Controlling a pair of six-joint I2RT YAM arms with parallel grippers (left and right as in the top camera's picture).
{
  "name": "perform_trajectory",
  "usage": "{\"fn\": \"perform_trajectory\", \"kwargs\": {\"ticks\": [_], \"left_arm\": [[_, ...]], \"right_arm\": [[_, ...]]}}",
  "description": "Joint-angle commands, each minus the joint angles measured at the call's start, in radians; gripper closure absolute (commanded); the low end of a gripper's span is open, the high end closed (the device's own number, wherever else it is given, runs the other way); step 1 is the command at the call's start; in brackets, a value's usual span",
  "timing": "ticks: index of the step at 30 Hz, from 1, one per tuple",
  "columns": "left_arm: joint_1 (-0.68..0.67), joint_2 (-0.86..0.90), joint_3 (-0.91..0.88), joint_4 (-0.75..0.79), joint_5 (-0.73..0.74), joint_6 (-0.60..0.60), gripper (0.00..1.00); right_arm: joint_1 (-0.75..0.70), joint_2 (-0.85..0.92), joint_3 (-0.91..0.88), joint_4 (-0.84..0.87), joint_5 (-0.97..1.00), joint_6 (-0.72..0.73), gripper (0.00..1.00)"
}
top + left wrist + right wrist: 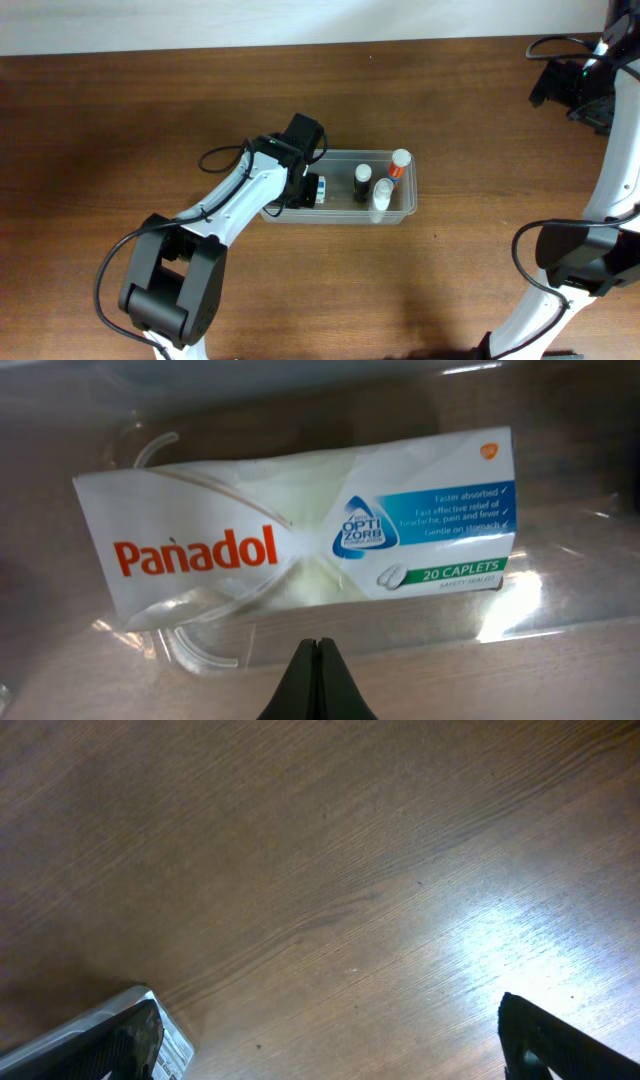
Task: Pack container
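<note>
The left tool has its two dark fingers pressed together into a single point, with nothing pinched between them. It hangs at the left end of the container, the clear, shallow tub that sits on the brown wooden surface. From the wrist view the tips are right at the tub's near wall; I cannot tell whether they touch it.

Just ahead of those closed tips a white Panadol box lies flat inside the tub, seen through the open top, its orange lettering and blue-green panel facing up. Beyond the box, further from the left tool, three more items sit in the tub's other half: a black bottle, a white bottle, and a white tube with an orange band against the far end.

The right tool is well apart from all this, up by the far right corner of the surface. Its fingers are spread wide, with only bare wood showing between them. The container is nowhere near it.
</note>
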Motion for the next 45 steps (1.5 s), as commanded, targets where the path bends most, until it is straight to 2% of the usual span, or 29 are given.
{"fn": "perform_trajectory", "kwargs": {"ticks": [1, 21, 36, 45], "left_arm": [[-0.002, -0.004, -0.013, 0.013, -0.011, -0.013, 0.99], [-0.001, 0.058, -0.013, 0.107, -0.015, -0.013, 0.99], [-0.001, -0.005, 0.018, 0.026, -0.014, -0.012, 0.99], [-0.001, -0.04, 0.022, 0.055, -0.016, -0.013, 0.99]], "right_arm": [[-0.001, -0.03, 0.01, -0.005, 0.012, 0.0, 0.02], [-0.001, -0.03, 0.01, -0.005, 0.012, 0.0, 0.02], [-0.001, -0.03, 0.01, -0.005, 0.012, 0.0, 0.02], [-0.001, -0.03, 0.01, -0.005, 0.012, 0.0, 0.02]]}}
